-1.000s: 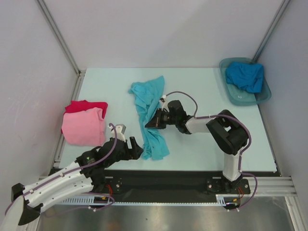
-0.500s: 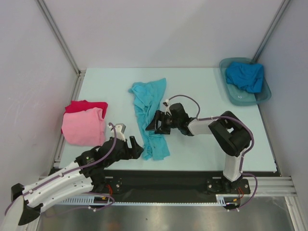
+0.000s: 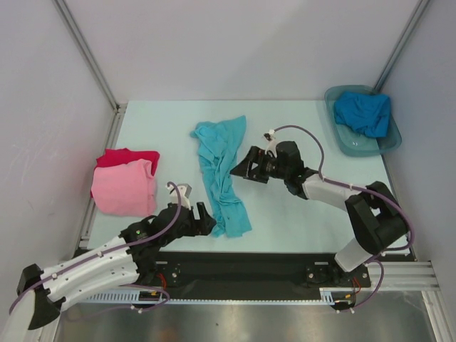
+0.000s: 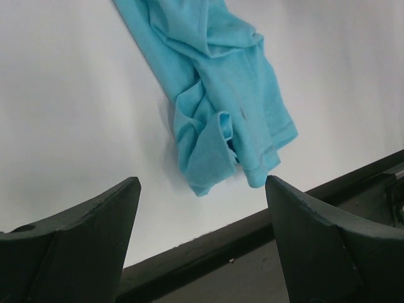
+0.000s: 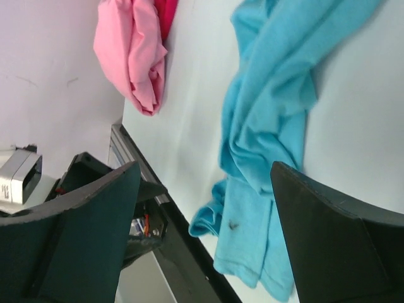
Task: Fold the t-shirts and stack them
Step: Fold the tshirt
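Note:
The turquoise t-shirt [image 3: 222,178] lies crumpled in a long strip down the middle of the table, with nothing holding it. My right gripper [image 3: 241,168] hangs open just to the right of its middle, apart from the cloth. My left gripper [image 3: 202,218] is open beside the strip's near end. In the left wrist view, that end [image 4: 227,107] lies beyond the gripper [image 4: 202,183]. The right wrist view looks past its gripper [image 5: 205,165] at the strip [image 5: 265,126]. A folded pink t-shirt [image 3: 125,188] lies on a red one [image 3: 130,157] at the left. The deeper blue t-shirt [image 3: 363,112] sits bunched in the tub.
The grey translucent tub [image 3: 343,144] stands at the table's back right corner. A black rail [image 4: 252,233] runs along the near edge, just below the shirt's end. The pink shirt [image 5: 132,57] shows near the left wall in the right wrist view.
My right gripper has opened, let go of the turquoise shirt and drawn back to the right. The shirt's strip now lies loose on the table. The left gripper has stayed about where it was.

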